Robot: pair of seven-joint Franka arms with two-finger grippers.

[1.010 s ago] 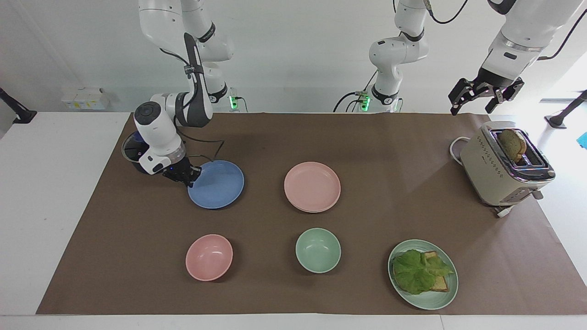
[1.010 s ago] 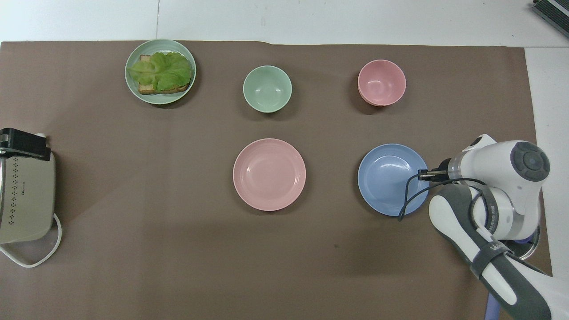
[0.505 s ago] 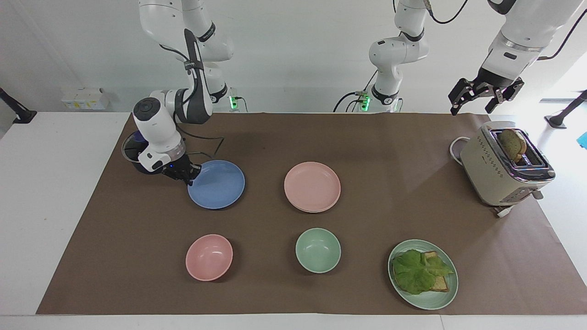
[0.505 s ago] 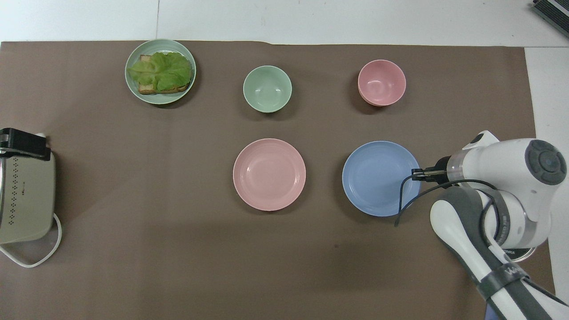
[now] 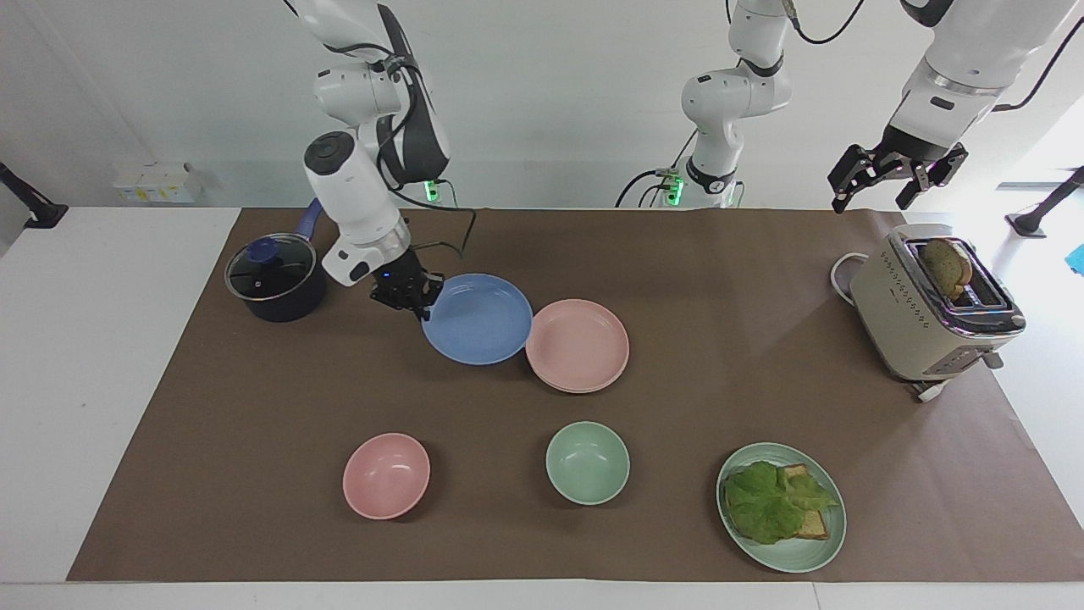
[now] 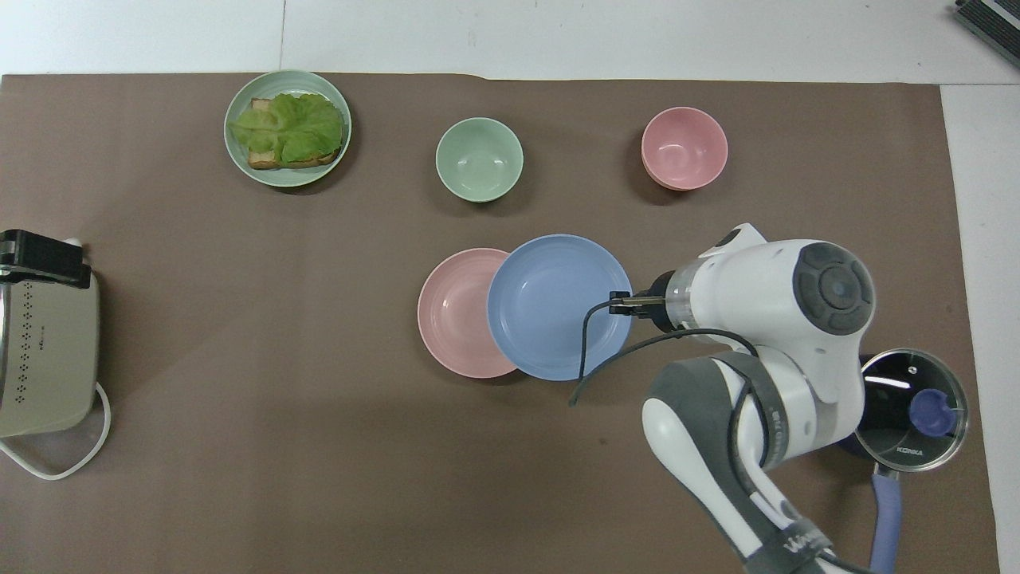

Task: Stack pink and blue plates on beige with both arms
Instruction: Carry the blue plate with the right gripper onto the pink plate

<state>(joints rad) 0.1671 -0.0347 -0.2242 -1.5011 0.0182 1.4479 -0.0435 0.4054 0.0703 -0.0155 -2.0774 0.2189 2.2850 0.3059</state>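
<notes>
Carrying step: right gripper (image 5: pixel 421 298), fingertips pinched on the rim of the round, shallow, matte periwinkle blue plate (image 5: pixel 478 318), holds it raised at centre frame in the facing view.
Blue plate position: its edge overlaps the rim of the round, shallow, matte pale pink plate (image 5: pixel 578 343) in both views; whether the two touch cannot be told.
Pink plate position: lying at centre frame; a second, paler rim shows under its lower edge in the facing view, judged to be the cream-beige plate (image 5: pixel 566 388) beneath it.
Left gripper (image 5: pixel 896 174): fingers spread wide, holding nothing, waiting in the air at upper right of the facing view, above the boxy beige toaster (image 5: pixel 927 315).
Progress: judged as pink already stacked, blue in transit.
Next move: centre the blue plate over the pink one, lower it level, then release; a tilted drop may let it slide off.
Materials: plates smooth, low-sheen plastic with raised rims; table cover flat brown paper (image 5: pixel 254 407).
Other items: dark lidded saucepan (image 5: pixel 275 278), middle left of the facing view.
</notes>
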